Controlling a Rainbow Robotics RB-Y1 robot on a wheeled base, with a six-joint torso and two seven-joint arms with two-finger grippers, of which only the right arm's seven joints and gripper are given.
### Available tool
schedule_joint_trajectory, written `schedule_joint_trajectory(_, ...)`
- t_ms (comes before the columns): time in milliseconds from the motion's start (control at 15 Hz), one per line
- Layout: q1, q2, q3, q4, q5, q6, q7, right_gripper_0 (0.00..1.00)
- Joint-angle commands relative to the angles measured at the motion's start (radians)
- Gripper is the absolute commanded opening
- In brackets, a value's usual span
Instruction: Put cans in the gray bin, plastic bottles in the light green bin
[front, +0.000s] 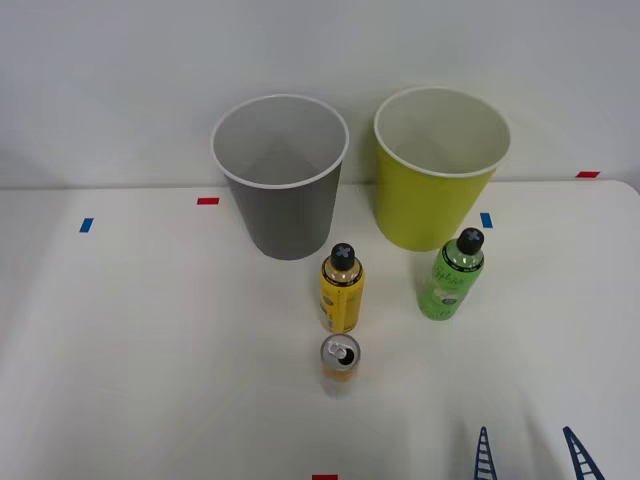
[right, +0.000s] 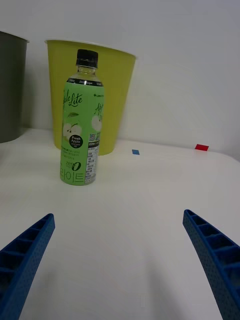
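The gray bin and the light green bin stand side by side at the back of the white table. In front of them a yellow plastic bottle and a green plastic bottle stand upright, both black-capped. A small orange-yellow can with a silver top stands just in front of the yellow bottle. My right gripper is open at the table's near right edge, nothing between its blue fingers. From the wrist, the green bottle stands ahead of the open gripper, with the light green bin behind it.
Small red and blue tape marks dot the white table. Another blue mark lies beside the light green bin, a red one at the far right edge. A white wall rises behind the bins.
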Motion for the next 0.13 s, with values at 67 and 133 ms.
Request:
schedule_joint_trajectory(67, 0.0, 0.0, 0.0, 0.0, 0.0, 0.0, 0.0, 0.88)
schedule_joint_trajectory(133, 0.0, 0.0, 0.0, 0.0, 0.0, 0.0, 0.0, 0.88)
